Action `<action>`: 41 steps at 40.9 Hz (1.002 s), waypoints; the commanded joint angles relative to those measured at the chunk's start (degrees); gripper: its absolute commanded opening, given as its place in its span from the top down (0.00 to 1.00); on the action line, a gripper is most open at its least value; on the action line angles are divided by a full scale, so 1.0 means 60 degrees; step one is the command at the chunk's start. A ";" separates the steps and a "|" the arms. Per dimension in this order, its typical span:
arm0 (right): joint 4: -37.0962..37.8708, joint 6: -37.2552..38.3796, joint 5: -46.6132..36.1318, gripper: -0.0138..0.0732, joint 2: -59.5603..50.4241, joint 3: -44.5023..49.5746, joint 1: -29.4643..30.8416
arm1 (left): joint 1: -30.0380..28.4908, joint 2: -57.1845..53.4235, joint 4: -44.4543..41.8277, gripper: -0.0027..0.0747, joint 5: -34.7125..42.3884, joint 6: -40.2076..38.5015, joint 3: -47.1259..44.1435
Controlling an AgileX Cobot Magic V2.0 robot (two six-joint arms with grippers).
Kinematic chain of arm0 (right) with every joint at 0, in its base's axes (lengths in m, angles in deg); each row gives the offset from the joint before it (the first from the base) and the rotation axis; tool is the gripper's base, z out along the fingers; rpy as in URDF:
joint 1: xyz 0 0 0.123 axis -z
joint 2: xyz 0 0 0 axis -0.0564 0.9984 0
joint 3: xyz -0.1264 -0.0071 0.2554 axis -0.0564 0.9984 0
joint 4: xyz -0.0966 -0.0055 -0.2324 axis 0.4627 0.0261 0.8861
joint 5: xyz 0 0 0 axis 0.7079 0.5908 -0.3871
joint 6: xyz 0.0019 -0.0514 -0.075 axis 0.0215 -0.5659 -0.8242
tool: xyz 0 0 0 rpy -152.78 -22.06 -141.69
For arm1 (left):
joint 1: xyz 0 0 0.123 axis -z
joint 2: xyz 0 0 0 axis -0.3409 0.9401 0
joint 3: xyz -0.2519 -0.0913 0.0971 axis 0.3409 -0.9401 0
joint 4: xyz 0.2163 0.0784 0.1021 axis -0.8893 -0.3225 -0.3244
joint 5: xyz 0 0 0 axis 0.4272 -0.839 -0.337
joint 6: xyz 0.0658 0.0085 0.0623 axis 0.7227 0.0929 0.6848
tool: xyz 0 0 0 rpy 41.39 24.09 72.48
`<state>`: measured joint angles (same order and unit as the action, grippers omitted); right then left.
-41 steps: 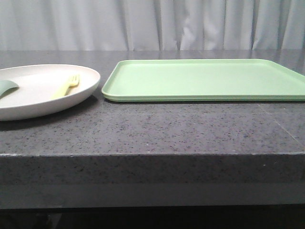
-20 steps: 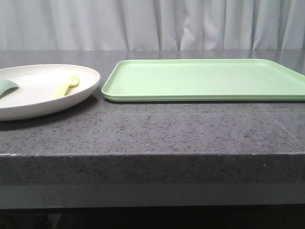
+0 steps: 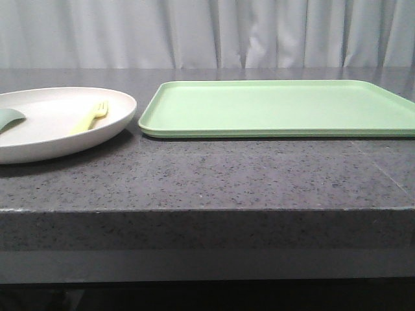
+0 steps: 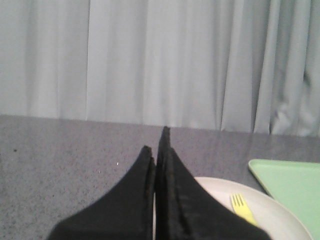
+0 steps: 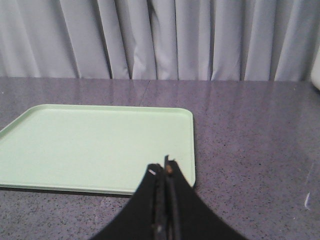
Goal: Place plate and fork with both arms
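The cream plate (image 3: 58,133) sits on the dark stone table at the left. The pale-yellow fork (image 3: 91,116) lies in it near its right rim. In the left wrist view the plate (image 4: 280,215) and fork (image 4: 242,207) show beside my left gripper (image 4: 156,142), which is shut and empty, above the table on the plate's near-left side. My right gripper (image 5: 165,167) is shut and empty, over the near right corner of the light-green tray (image 5: 95,145). Neither gripper shows in the front view.
The light-green tray (image 3: 279,107) lies on the table right of the plate, a small gap between them. A small teal-green utensil (image 3: 10,118) lies in the plate at its left. The table's front edge (image 3: 207,210) runs across the view. Grey curtains hang behind.
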<state>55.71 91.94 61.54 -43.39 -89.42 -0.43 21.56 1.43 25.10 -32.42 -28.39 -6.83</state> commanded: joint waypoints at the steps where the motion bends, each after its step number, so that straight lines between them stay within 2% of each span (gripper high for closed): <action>1: 0.0100 -0.0062 -0.0376 0.92 0.1261 -0.1055 0.0012 | 0.0074 0.1336 -0.0073 0.99 -0.0034 0.0000 0.1146; 10: 0.0100 -0.0062 -0.0624 0.92 0.2949 -0.1809 0.0012 | 0.0074 0.3460 -0.0055 0.99 -0.0221 0.0000 0.2215; 17: 0.0100 -0.0062 -0.0894 0.91 0.3076 -0.1809 0.0012 | 0.0074 0.3791 -0.0055 0.99 0.0202 0.0000 0.2255; 20: 0.0100 -0.0062 -0.0894 0.85 0.3076 -0.1809 0.0012 | 0.0074 0.3807 -0.0055 0.96 0.0300 0.0000 0.2255; 22: 0.0100 -0.0062 -0.0902 0.77 0.3076 -0.1809 0.0012 | 0.0074 0.3807 -0.0055 0.89 0.0390 0.0000 0.2255; 24: 0.0100 -0.0062 -0.0913 0.66 0.3076 -0.1809 0.0012 | 0.0074 0.3807 -0.0055 0.76 0.0433 0.0000 0.2234; 28: 0.0100 -0.0062 -0.0946 0.43 0.3076 -0.1809 0.0012 | 0.0074 0.3807 -0.0055 0.36 0.0433 0.0000 0.2234; 30: 0.0100 -0.0062 -0.0979 0.33 0.3076 -0.1809 0.0012 | 0.0074 0.3807 -0.0014 0.20 0.0433 0.0000 0.2234; 32: 0.0100 -0.0062 -0.1039 0.23 0.3076 -0.1809 0.0012 | 0.0074 0.3810 -0.0015 0.10 0.0433 0.0000 0.2234; 34: 0.0100 -0.0062 -0.1078 0.18 0.3076 -0.1809 0.0012 | 0.0074 0.3810 -0.0015 0.06 0.0433 0.0000 0.2234; 41: 0.0100 -0.0062 -0.1104 0.16 0.3076 -0.1809 0.0012 | 0.0074 0.3850 0.0060 0.12 0.0273 0.0000 0.2376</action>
<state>55.71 91.94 60.15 -25.46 -98.22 -0.43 21.56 24.03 24.84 -34.90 -28.39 4.65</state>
